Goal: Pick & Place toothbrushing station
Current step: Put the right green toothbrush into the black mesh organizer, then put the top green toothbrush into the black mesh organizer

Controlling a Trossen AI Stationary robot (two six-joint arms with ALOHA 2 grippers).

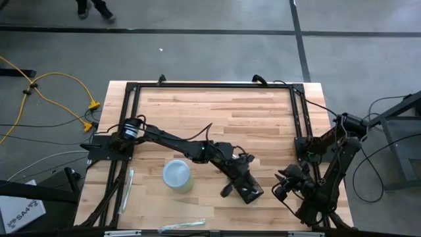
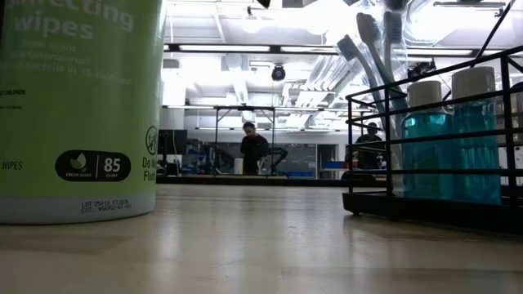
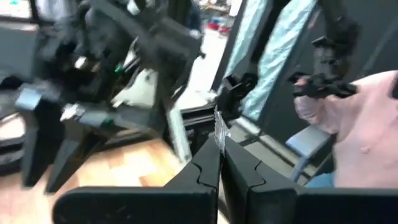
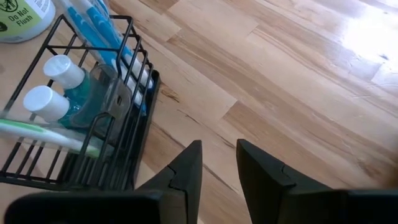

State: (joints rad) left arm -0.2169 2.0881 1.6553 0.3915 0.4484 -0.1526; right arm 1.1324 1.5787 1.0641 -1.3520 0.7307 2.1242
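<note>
The toothbrushing station (image 4: 81, 118), a stiff, light wire rack whose bottles could topple, is best gripped by its rim. The left end effector (image 3: 219, 140) is closed, clear of the rack; the right end effector (image 4: 217, 163) is open.

Toothbrushing station (image 1: 248, 191) on table (image 1: 263, 118), right of wipes canister (image 1: 177, 176), bottles (image 4: 59, 87) inside it

Setting: robotics lab or workshop hall | Floor: grey concrete with dark tape lines (image 1: 299, 39), loose yellow cable (image 1: 49, 89) | Bench: wooden table (image 1: 217, 112) in black frame | Background: ceiling strip lights (image 2: 245, 47), equipment racks, two people (image 2: 253, 151) standing.
</note>
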